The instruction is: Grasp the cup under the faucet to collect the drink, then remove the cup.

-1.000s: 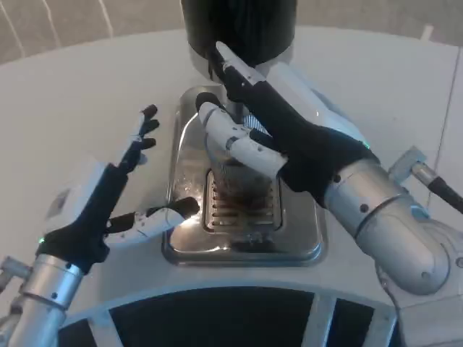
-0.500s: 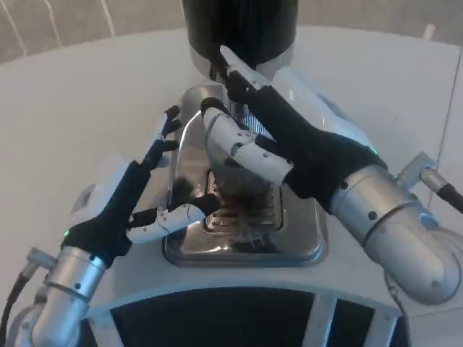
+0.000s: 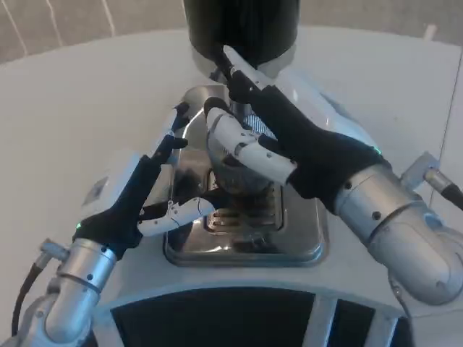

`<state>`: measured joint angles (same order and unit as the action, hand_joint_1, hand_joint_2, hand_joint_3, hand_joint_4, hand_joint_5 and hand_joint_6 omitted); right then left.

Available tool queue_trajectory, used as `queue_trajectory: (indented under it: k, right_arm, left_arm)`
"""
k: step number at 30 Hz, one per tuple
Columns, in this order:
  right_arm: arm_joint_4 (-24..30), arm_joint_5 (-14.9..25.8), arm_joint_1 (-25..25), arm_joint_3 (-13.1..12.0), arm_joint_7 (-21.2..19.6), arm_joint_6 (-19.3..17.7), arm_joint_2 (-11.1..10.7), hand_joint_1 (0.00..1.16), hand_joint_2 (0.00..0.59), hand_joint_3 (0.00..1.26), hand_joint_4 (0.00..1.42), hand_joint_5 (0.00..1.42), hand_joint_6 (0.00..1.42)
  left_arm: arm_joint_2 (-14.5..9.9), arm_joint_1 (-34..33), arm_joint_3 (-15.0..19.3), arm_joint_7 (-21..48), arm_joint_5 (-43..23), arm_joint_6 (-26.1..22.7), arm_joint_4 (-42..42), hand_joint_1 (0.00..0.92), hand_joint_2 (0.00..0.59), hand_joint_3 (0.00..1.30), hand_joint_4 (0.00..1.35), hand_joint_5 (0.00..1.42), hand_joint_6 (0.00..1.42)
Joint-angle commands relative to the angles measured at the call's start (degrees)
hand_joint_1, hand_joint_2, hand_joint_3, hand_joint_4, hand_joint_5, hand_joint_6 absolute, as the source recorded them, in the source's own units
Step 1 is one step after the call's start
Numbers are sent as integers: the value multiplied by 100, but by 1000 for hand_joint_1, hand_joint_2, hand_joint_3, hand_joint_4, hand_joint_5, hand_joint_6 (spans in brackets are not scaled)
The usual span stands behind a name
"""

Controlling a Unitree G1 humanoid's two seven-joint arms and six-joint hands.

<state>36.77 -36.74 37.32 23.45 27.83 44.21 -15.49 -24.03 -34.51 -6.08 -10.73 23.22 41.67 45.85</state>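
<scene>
A clear cup [image 3: 233, 181] with a little dark drink in its bottom stands on the grate of the steel drip tray [image 3: 293, 246], below the black dispenser [image 3: 242, 25]. My right hand [image 3: 289, 141] reaches in from the right and holds its spread fingers above the cup, hiding the rim and the faucet. At the tray's left edge my left hand [image 3: 141, 195] is spread, its thumb pointing at the cup's base and its fingers raised beside the cup. I cannot tell if the thumb touches the cup.
The tray and dispenser sit on a white round table [image 3: 87, 108]. A dark panel with white ribs [image 3: 217, 318] lies along the near edge. A grey cable fitting [image 3: 434, 177] sticks out by my right forearm.
My left hand has moved right and forward, from the open table onto the tray's left edge, close to the cup. My right hand has stayed spread above the cup.
</scene>
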Motion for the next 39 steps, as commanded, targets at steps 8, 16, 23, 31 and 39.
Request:
queue_trajectory:
  k: [8,16,23,31,39]
  right_arm:
    - [315,51,-330,-6,92,-34,44,0,555,0,0,0,0]
    - [742,-110,-599,-216,-124,-158,60,0,555,0,0,0,0]
    - [1170,-203,-943,-349,-168,-250,42,0,555,0,0,0,0]
    - [1568,-276,-1289,-486,-33,-261,-91,0,554,0,0,0,0]
    - [2073,-557,-1722,-520,395,-301,-444,0,552,0,0,0,0]
  left_arm:
    - [-33,-118,-110,-47,40,144,302,210,45,0,0,195,301]
    - [-17,-188,-140,-18,13,197,448,210,46,0,0,196,297]
    - [0,-249,-184,-10,12,220,544,204,48,0,0,199,296]
    - [9,-308,-219,5,7,228,643,199,49,0,0,205,297]
    - [19,-421,-252,15,23,278,775,216,48,0,0,207,289]
